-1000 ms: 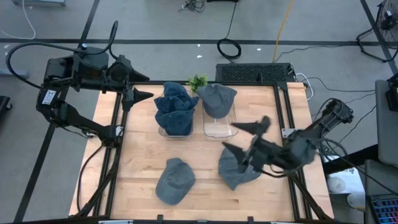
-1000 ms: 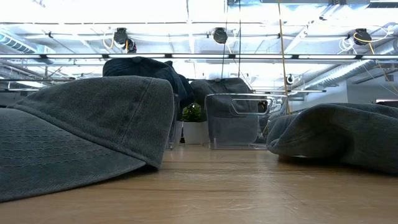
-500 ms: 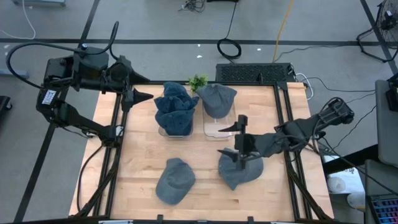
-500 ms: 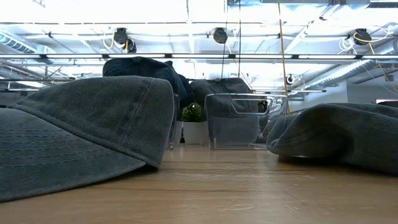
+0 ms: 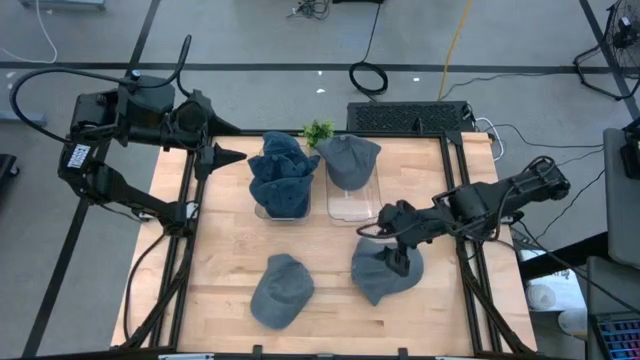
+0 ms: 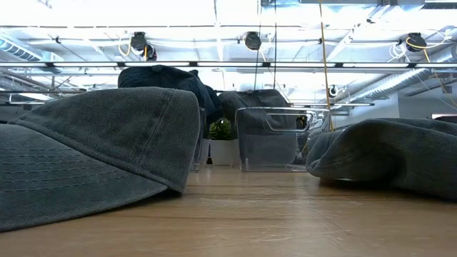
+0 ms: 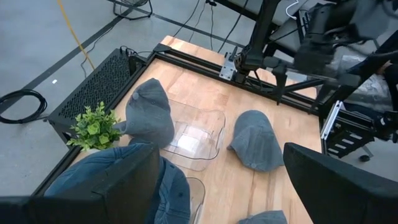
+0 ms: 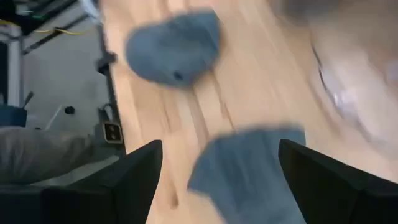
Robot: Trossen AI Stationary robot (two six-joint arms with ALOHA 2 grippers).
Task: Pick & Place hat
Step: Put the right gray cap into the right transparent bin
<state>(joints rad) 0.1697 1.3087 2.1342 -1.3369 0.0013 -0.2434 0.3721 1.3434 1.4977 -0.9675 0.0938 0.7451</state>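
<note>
A grey cap (image 5: 383,276) lies crown up on the wooden table, near the right. My right gripper (image 5: 386,250) hangs open well above it, pointing down; in the right wrist view the cap (image 8: 249,171) shows between the spread fingers. No fingertip touches it. A second grey cap (image 5: 281,291) lies on the table nearer the front. My left gripper (image 5: 240,140) waits open above the table's far left corner.
Two clear bins stand at the table's far side. The left one holds a pile of dark blue hats (image 5: 283,172). The right one (image 5: 350,207) has a grey hat (image 5: 348,158) on its far end. A small green plant (image 5: 318,131) stands behind them. Bare wood lies left of the caps.
My right gripper has swung from pointing level toward the table's left edge to pointing down, and has come down over the right cap, staying open. The caps have not moved.
</note>
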